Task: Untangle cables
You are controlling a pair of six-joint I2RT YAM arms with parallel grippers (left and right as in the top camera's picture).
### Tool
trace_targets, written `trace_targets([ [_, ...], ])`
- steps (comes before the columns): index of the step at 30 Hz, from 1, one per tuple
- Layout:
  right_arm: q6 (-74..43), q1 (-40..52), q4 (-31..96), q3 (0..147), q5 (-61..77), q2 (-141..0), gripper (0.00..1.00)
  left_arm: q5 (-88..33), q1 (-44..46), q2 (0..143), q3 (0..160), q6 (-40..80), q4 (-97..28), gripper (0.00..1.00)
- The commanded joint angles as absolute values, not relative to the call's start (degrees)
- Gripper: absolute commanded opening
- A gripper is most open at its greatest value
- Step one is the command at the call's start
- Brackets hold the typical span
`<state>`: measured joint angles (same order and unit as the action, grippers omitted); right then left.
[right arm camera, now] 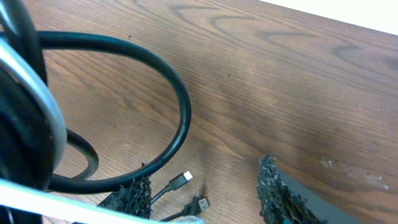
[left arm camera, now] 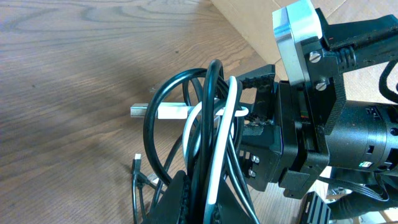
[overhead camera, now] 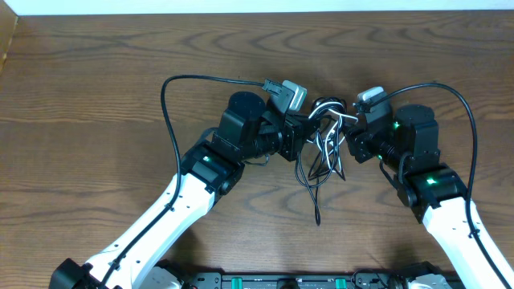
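Note:
The cables (overhead camera: 325, 138) are a small bundle of black and white cords between the two arms at the table's middle. My left gripper (overhead camera: 313, 128) reaches in from the left. In the left wrist view it (left arm camera: 202, 208) is shut on a black strand and a white strand (left arm camera: 227, 124), which rise in loops above the fingers. A white plug (left arm camera: 163, 112) sticks out to the left. My right gripper (overhead camera: 354, 132) faces it from the right. It (right arm camera: 205, 199) stands open, a thick black loop (right arm camera: 180, 106) crossing its left finger (right arm camera: 130, 196), and two plug ends (right arm camera: 181, 180) are in view between the fingers.
Loose black strands trail from the bundle toward the front of the table (overhead camera: 317, 205). Each arm's own thick black cable arcs beside it, on the left (overhead camera: 170, 112) and on the right (overhead camera: 467, 112). In the left wrist view the right arm's body (left arm camera: 348, 130) is very close.

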<state>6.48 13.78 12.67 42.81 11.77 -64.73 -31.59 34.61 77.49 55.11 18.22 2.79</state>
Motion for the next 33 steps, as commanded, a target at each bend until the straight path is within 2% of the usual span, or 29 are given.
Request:
trace_targets([
  [1,6.02,13.69,12.58,43.27,12.32,-64.88,0.56,-32.64,34.79,77.47,56.49,19.11,3.51,0.08],
  [7,6.04,13.69,11.44,43.27,12.32,-64.9,0.56,-38.89,34.79,77.47,56.49,20.49,5.98,0.08],
  [10,6.04,13.69,10.81,43.27,12.32,-64.9,0.51,-40.69,34.79,77.47,56.49,20.51,6.35,0.08],
  [13,6.04,13.69,10.5,43.27,12.34,-64.9,0.1,-41.5,34.79,77.47,56.49,20.53,6.35,0.08],
  [14,6.04,13.69,10.48,43.27,12.36,-64.9,0.02,-41.6,34.79,77.47,56.49,20.62,6.35,0.08],
  [24,6.02,13.65,10.83,43.27,12.16,-64.88,0.01,-38.54,34.76,77.47,56.49,20.4,6.11,0.07],
  [33,0.99,11.55,14.79,43.27,10.41,-61.76,0.01,-9.28,34.79,77.47,56.49,20.45,-1.8,0.08],
])
